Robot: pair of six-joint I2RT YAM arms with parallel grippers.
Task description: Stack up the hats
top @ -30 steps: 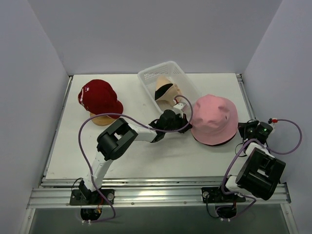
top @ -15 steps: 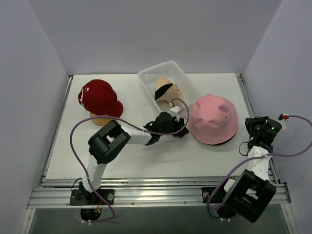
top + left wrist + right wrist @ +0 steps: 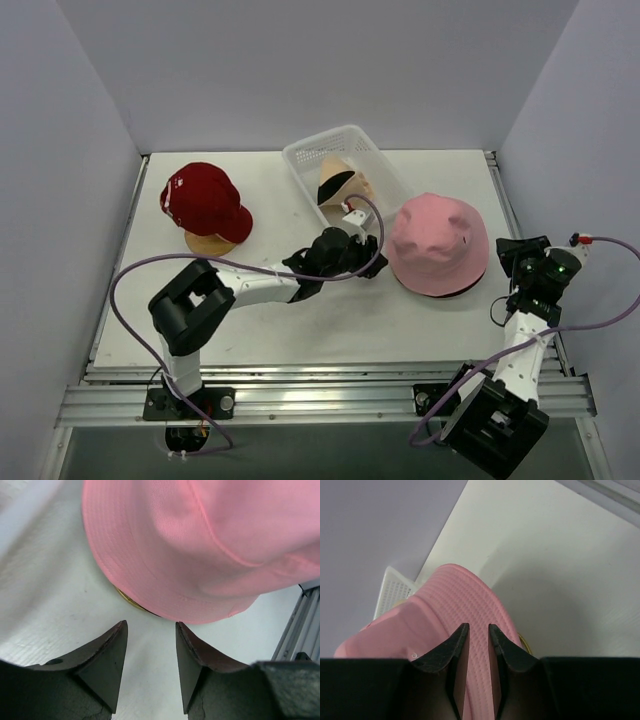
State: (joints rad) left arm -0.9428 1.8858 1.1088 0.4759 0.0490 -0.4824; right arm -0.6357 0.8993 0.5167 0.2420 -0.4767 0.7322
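Note:
A pink bucket hat (image 3: 438,240) lies right of centre on the table, with a dark lining and a tan edge showing under its near rim (image 3: 440,294). It fills the left wrist view (image 3: 200,545) and shows in the right wrist view (image 3: 450,615). My left gripper (image 3: 366,262) is open and empty above the table just left of its brim (image 3: 150,626). My right gripper (image 3: 515,250) is slightly open and empty, just right of the hat (image 3: 478,629). A red cap with white marks (image 3: 205,198) sits on a wooden stand (image 3: 208,244) at the left. Tan and black fabric (image 3: 338,183) lies in the basket.
A white mesh basket (image 3: 300,160) stands at the back centre, close behind the left gripper, and its corner shows in the right wrist view (image 3: 390,587). The metal rail of the table's right edge (image 3: 300,630) runs near the pink hat. Grey walls close in three sides.
My left gripper has drawn back a little from the pink hat's brim and risen. My right gripper has risen and turned a little.

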